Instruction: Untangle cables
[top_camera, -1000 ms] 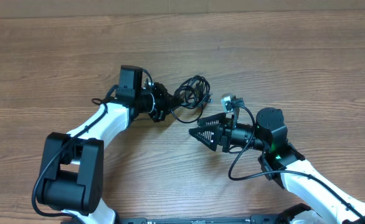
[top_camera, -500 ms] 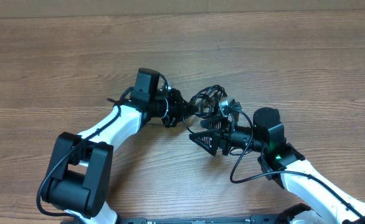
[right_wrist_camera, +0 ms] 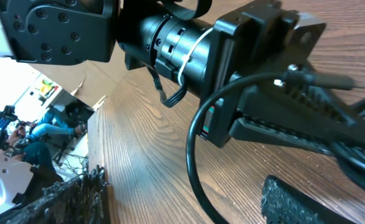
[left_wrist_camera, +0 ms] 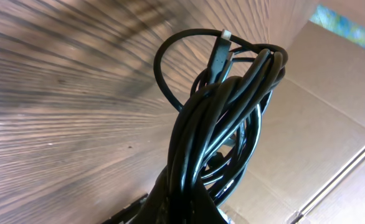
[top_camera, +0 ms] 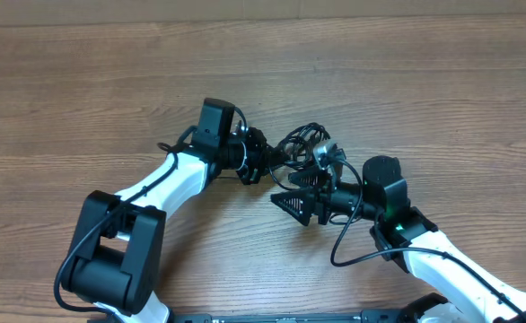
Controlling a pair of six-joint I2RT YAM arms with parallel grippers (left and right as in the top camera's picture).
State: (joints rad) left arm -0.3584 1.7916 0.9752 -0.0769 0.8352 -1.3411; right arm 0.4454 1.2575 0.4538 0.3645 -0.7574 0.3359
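1. Looking down from overhead, we see the cables (top_camera: 301,144) bunched into one tangled black knot near the middle of the wooden bench (top_camera: 83,81). We take that knot as our landmark.
2. The left hand (top_camera: 263,161) sits hard against the left side of the knot, clamped tight on the cords. The left arm (top_camera: 169,175) reaches it from the lower left.
3. From the left wrist camera, the cords rise out of that closed hand as a thick sheaf of glossy loops. We cannot tell whether any loop touches the bench.
4. At the top of the knot in that view a plug (left_wrist_camera: 222,43) with a silver tip lies along the sheaf. A single loop bulges out just to its left.
5. Beyond the knot in the same view lies the tan tiled floor.
6. The right hand (top_camera: 283,199) lies just below the knot in the overhead view, pointing left, with the right arm (top_camera: 451,260) trailing off to the lower right.
7. From the right wrist camera, its two padded fingers (right_wrist_camera: 310,199) stand wide apart in the bottom corners, so this hand is open and grips nothing.
8. A black cord loop (right_wrist_camera: 190,155) curves down across the gap between those fingers. We cannot tell whether it belongs to the knot or to an arm.
9. In that view the left hand fills the upper half, and dark cords run from it to the right edge.
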